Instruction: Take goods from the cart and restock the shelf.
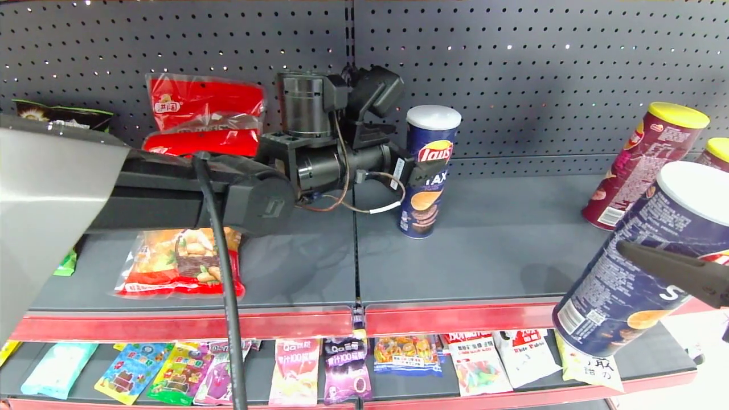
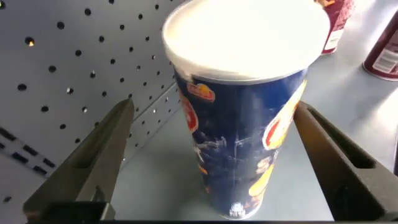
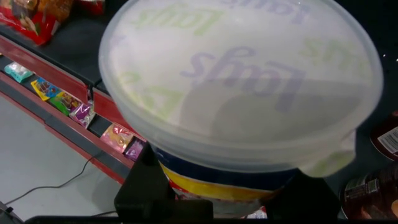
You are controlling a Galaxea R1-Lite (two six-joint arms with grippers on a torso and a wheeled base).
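Straddled the standing blue can (image 1: 431, 199) with the left gripper (image 2: 214, 111), fingers (image 2: 102, 152) spread wide, daylight on one side: not yet gripped, by the look. Sat upright at 12 o'clock, deep on the shelf (image 1: 501, 256). Looked like the gripping step! Called next for a move further in to the right without clipping it. Clamped the tilted second can (image 1: 621, 285) in the right gripper (image 1: 655, 259) at 4 o'clock.

Bright light from above is glaring off the white lid (image 2: 245, 37); pegboard (image 1: 541, 68) holes are glinting, and soft shadows are falling across the shelf (image 1: 501, 245).
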